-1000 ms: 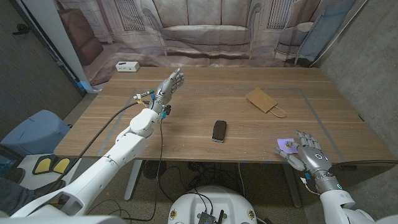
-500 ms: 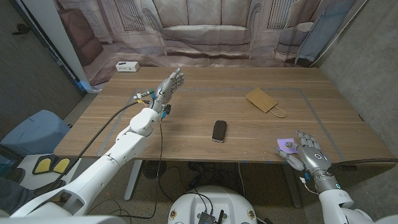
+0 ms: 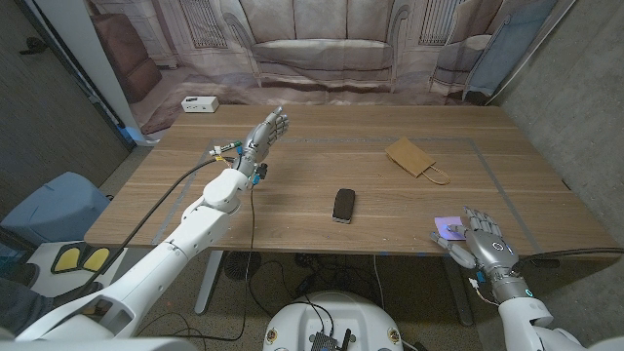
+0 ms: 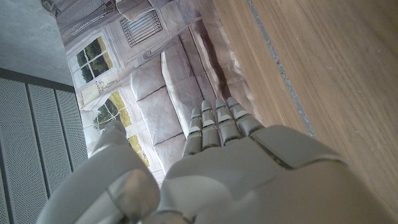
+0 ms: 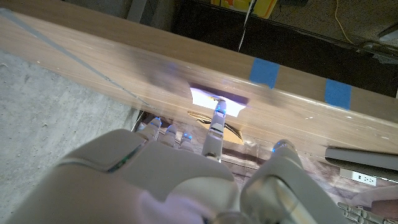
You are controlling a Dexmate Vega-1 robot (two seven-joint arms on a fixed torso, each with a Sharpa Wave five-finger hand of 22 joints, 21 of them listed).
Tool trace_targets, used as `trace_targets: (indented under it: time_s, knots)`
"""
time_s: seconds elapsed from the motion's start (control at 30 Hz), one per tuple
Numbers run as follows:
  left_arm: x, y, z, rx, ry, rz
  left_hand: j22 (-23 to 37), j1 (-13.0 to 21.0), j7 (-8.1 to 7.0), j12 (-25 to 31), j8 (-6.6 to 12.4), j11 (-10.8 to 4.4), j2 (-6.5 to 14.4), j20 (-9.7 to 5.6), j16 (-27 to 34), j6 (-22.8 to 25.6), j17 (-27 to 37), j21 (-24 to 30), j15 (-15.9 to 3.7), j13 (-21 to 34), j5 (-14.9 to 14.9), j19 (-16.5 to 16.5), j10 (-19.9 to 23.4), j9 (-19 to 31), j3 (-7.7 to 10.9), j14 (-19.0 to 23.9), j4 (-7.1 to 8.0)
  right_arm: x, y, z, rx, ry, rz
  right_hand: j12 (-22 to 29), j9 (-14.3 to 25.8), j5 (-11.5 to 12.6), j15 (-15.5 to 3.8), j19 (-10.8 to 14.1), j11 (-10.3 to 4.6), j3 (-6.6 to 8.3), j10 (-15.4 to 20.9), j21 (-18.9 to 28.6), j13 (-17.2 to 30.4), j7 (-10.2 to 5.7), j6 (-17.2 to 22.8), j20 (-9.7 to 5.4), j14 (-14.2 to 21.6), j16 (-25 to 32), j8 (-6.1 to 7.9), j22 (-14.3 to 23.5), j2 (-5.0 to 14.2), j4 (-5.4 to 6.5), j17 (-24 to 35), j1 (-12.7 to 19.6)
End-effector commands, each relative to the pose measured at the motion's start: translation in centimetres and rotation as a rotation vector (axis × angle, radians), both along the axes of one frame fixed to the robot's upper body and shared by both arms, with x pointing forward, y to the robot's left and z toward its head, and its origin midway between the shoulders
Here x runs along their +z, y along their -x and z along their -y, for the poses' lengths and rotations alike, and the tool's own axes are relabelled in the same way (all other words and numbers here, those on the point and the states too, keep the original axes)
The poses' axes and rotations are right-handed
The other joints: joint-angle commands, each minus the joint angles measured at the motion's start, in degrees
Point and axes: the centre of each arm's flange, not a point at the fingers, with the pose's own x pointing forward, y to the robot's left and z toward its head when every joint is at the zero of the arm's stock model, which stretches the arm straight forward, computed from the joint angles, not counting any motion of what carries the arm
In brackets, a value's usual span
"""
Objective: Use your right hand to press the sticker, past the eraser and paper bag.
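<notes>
Where the right robot hand meets the sticker: its fingers cover much of the purple square, so whether a fingertip actually touches it cannot be told from the head view.
Right robot hand point(image 3: 481, 241): fingers spread and extended, gripping nothing, at the worktop's near edge; the right wrist view shows one finger point(image 5: 216, 124) reaching to the pale sticker point(image 5: 217, 98).
Sticker point(image 3: 448, 225): just beyond and under the fingertips, close to the near edge, partly hidden.
Near edge: blue tape marks point(image 5: 265, 72) sit on the worktop's front face beside the hand.
Worktop point(image 3: 312, 166): bare wood lies open beyond the right robot hand up to the bag.
Eraser point(image 3: 343, 205): dark, flat, well apart from the right robot hand toward the left arm's side.
Paper bag point(image 3: 413, 157): brown, lying flat farther out, handle loop toward the hand.
Left robot hand point(image 3: 267, 131): raised above the far part of the worktop, fingers straight and together, holding nothing.
White box point(image 3: 198, 103): at the far corner beyond the left robot hand, too small to identify.
</notes>
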Motion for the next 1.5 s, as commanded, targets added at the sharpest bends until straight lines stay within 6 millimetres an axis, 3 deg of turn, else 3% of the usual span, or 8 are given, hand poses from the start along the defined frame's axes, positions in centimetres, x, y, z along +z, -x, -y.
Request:
trace_targets:
  time_s: [0.03,0.17,0.47,1.5]
  knots:
    - [-0.3,-0.5,0.1,-0.004,0.002,-0.013,0.26,-0.25,-0.05,-0.29,-0.12,0.24,0.4,0.32,-0.18,0.21,0.16,-0.3,0.2,0.19,-0.06,-0.3,0.34,0.2,0.22,0.39,-0.4,-0.6,-0.1,0.1,-0.002,-0.03,-0.028,0.56,0.17,-0.17,0.63,-13.48,-0.09,0.15,-0.76,0.35,0.15,0.28,1.11,0.34,-13.3,0.65,0.21,0.19,-0.15,-0.53,-0.06,0.78]
    - [-0.3,-0.6,0.1,-0.006,0.0,-0.017,0.26,-0.27,0.0,-0.3,-0.11,0.16,0.41,0.4,-0.18,0.24,0.16,-0.32,0.21,0.19,-0.06,-0.36,0.34,0.2,0.22,0.39,-0.42,-0.7,-0.2,0.2,-0.006,-0.047,-0.039,0.67,0.16,-0.2,0.69,-13.06,-0.03,0.2,0.19,0.43,0.12,0.41,2.07,0.39,-12.89,0.75,0.32,0.19,-0.23,-0.69,-0.1,0.91]
    - [-0.4,-0.8,0.3,-0.008,-0.001,-0.022,0.26,-0.31,-0.01,-0.33,-0.12,0.08,0.43,0.33,-0.2,0.24,0.16,-0.33,0.24,0.19,-0.06,-0.43,0.29,0.2,0.21,0.35,-0.47,-1.0,-0.3,0.5,0.002,-0.087,-0.064,1.0,0.18,-0.24,0.96,-12.02,0.35,0.3,2.73,0.59,0.08,2.33,4.98,0.55,-12.02,0.96,0.83,0.17,-0.42,-1.07,-0.21,1.21]
    - [-0.3,-0.9,0.3,-0.008,-0.004,-0.026,0.27,-0.44,-0.01,-0.37,-0.11,0.14,0.49,0.47,-0.21,0.34,0.16,-0.33,0.25,0.2,-0.06,-0.6,0.3,0.2,0.18,0.3,-0.62,-1.5,-0.6,0.9,-0.01,-0.104,-0.093,0.64,0.18,-0.2,0.99,-11.31,0.39,0.64,4.16,0.52,0.06,1.76,7.27,0.54,-11.47,0.96,0.85,0.16,-0.33,-1.66,-0.34,1.85]
